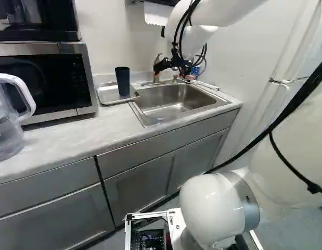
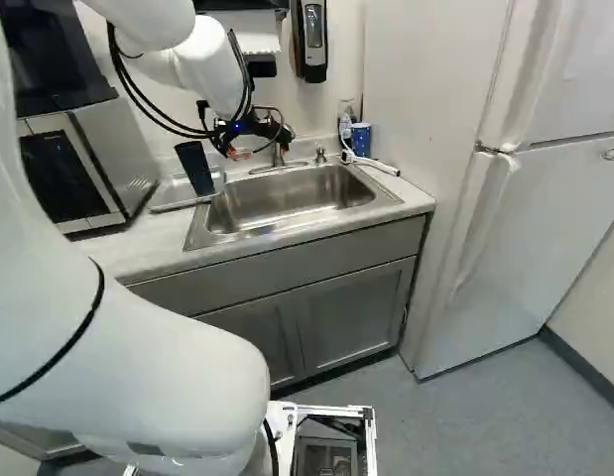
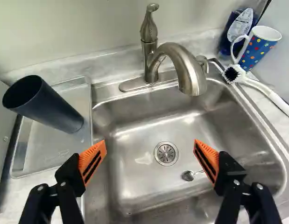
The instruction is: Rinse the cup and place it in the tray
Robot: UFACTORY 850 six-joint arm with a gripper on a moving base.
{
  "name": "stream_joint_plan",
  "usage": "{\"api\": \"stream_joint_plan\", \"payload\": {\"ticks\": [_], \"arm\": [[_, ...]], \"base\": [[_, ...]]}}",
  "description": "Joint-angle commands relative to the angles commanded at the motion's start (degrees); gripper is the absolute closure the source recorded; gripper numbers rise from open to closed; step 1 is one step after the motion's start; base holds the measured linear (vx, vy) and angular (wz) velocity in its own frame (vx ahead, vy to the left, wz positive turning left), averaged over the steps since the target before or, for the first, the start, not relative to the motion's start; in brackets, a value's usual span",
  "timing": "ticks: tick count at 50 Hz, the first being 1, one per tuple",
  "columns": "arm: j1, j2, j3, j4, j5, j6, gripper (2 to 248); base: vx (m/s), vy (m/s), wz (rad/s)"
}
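Your sink (image 3: 256, 140) sits under the gripper (image 3: 151, 161) holding only a small bit of metal near the drain, the tray (image 3: 51, 154) lies off the left finger, and the dark cup (image 3: 44, 107) already stands upright in it, with your fingers spread wide and holding nothing.

Small kitchenette, likely an office break room: stainless sink (image 1: 215, 100) with curved faucet (image 3: 174, 58) set in a grey counter (image 1: 72, 138), microwave (image 1: 43, 78), water filter pitcher (image 1: 7, 114), white refrigerator (image 2: 525, 178), wall soap dispenser (image 2: 310, 38), paper towel holder (image 1: 158, 11), grey cabinets (image 2: 307, 307).
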Motion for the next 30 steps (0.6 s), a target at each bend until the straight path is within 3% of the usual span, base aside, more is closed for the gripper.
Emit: {"api": "stream_joint_plan", "payload": {"ticks": [11,30], "arm": [[0.00,0.00,0.00,0.00,0.00,0.00,3],[0.00,0.00,0.00,0.00,0.00,0.00,3]], "base": [[-0.001,-0.020,0.040],[-0.056,-0.068,0.232]]}}
